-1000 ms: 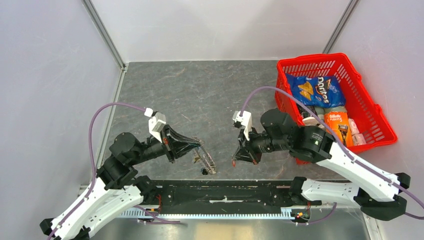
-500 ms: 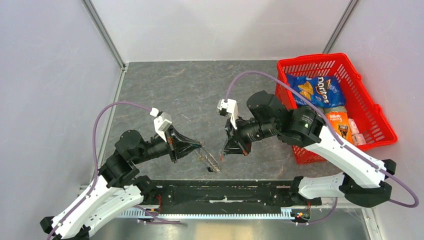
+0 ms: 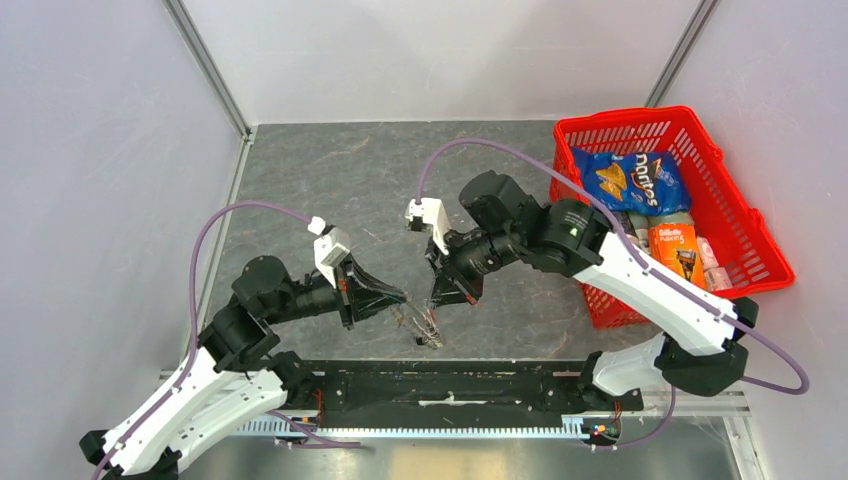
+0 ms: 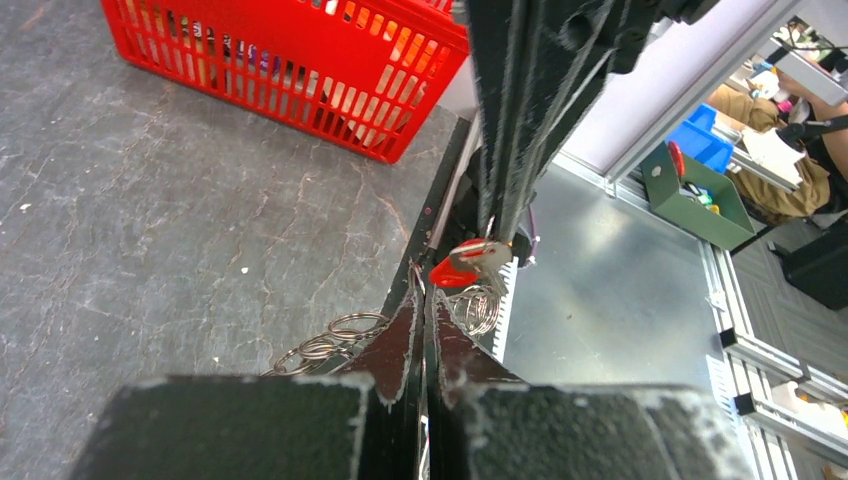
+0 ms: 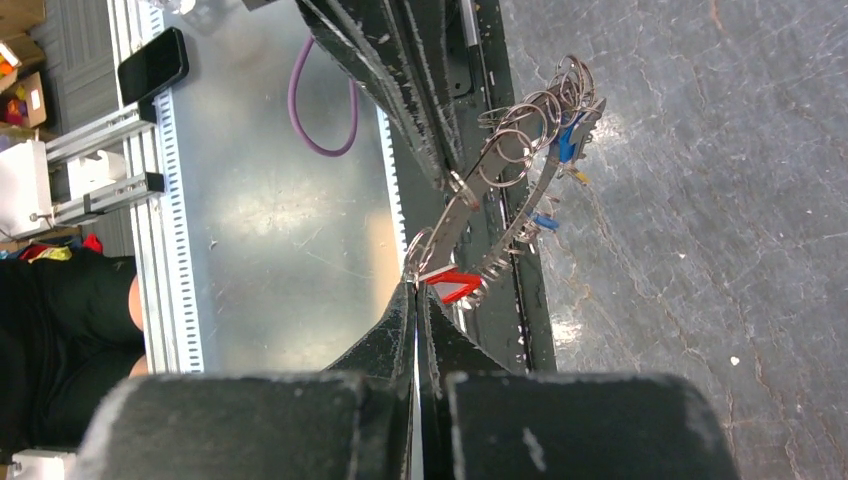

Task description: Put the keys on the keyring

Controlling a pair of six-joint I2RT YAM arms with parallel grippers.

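My left gripper is shut on the keyring, held well above the table's near edge. In the right wrist view the keyring shows edge-on as a flat grey strip carrying small wire rings and blue-tagged keys. My right gripper is shut on a silver key with a red tag. That key sits right against the lower end of the keyring. Its tip hangs over a coiled wire ring, just beyond my left fingertips.
A red basket with a chip bag and packets stands at the right. The black rail runs along the near table edge directly under both grippers. Grey table stretches behind them.
The right arm has swung left and carried the red-tagged key up to the keyring. The left gripper has stayed nearly still with the keyring. Both stay shut.
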